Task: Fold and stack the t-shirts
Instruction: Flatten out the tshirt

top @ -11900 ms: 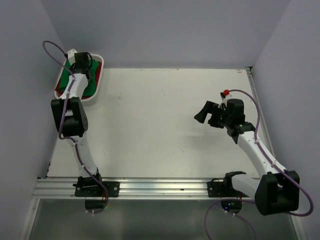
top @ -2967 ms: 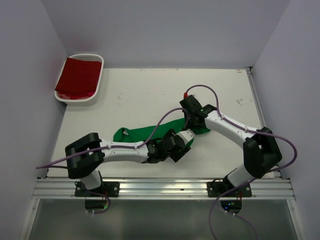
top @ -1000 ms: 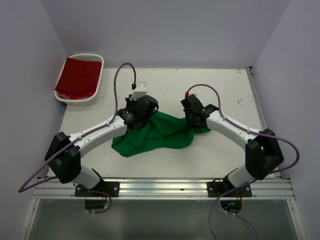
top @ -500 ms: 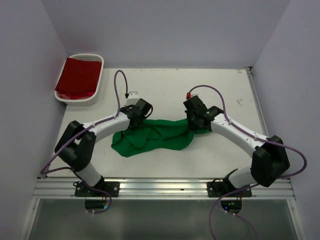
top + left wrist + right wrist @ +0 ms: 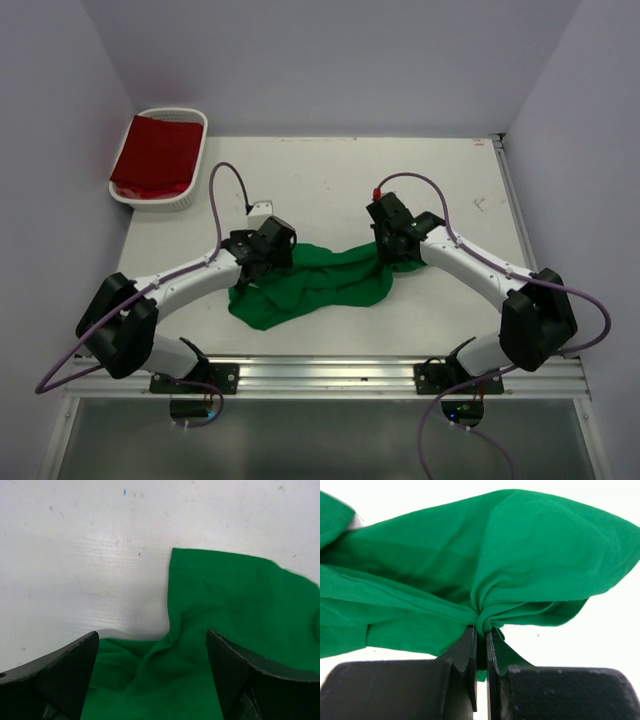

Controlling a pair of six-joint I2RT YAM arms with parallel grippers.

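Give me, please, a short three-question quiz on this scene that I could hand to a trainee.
1. True or false: the left gripper is shut on the green t-shirt.
2. What does the right gripper pinch?
3. Where is the dark red t-shirt? A) in the white basket; B) spread flat beside the green one; C) in the left gripper.

Key: 1 false, its jaws stand open over the cloth; 2 a bunched fold of the green t-shirt; 3 A.
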